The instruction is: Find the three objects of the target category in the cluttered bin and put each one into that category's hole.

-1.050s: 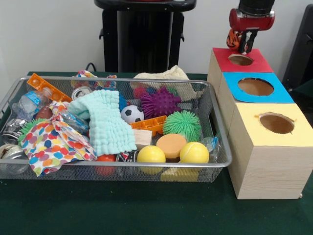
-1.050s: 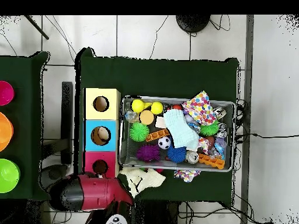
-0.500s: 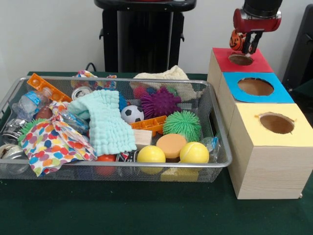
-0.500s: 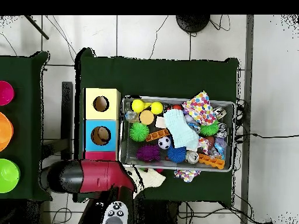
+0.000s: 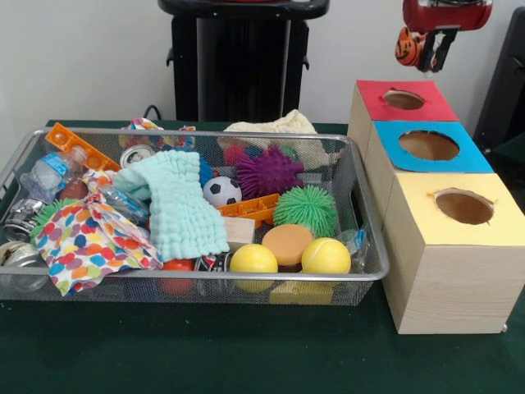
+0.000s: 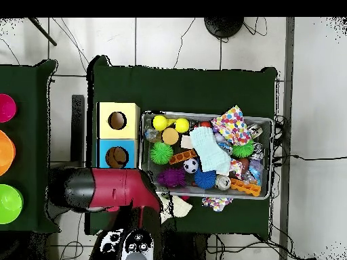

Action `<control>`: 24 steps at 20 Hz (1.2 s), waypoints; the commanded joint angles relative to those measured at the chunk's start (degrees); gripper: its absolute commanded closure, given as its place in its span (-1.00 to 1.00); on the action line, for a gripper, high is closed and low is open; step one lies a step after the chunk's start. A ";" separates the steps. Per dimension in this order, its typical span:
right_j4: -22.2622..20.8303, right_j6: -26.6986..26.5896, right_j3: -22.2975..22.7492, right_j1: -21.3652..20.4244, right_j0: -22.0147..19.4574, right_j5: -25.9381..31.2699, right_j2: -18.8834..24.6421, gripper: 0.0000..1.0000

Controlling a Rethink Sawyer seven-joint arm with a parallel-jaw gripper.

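We see the gripper (image 5: 428, 51) at the top right of the front view, high above the red-topped box (image 5: 404, 100), its 2 fingers clamped on a small orange and black ball (image 5: 407, 47) that bulges out on their left side. The ball hangs in the air, well above the round hole of the red-topped box and a little to its right, touching nothing but the fingers. Nearer to us in the same row stand the blue-topped box (image 5: 459, 156) and the yellow-topped box (image 5: 426, 222), each with 1 round hole in its top. To the left of the boxes sits the wire mesh bin (image 5: 371, 246), crowded with things: 2 yellow balls (image 5: 253, 259) at its near right, an orange disc (image 5: 287, 244) between them, a green spiky ball (image 5: 307, 208), a purple spiky ball (image 5: 268, 171), a small soccer ball (image 5: 221, 191), a pale green cloth (image 5: 180, 209) and a dotted cloth (image 5: 86, 238) at the left. In the overhead view the red arm (image 6: 112, 188) covers the red-topped box, so we cannot see the ball there.
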 commanded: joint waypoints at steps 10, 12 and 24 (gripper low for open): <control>-3.28 4.86 4.05 -0.59 -4.70 -7.23 1.96 1.00; -3.40 4.67 4.96 0.03 -5.22 -9.24 2.38 1.00; -3.04 5.45 10.28 3.36 -6.74 -20.23 4.86 1.00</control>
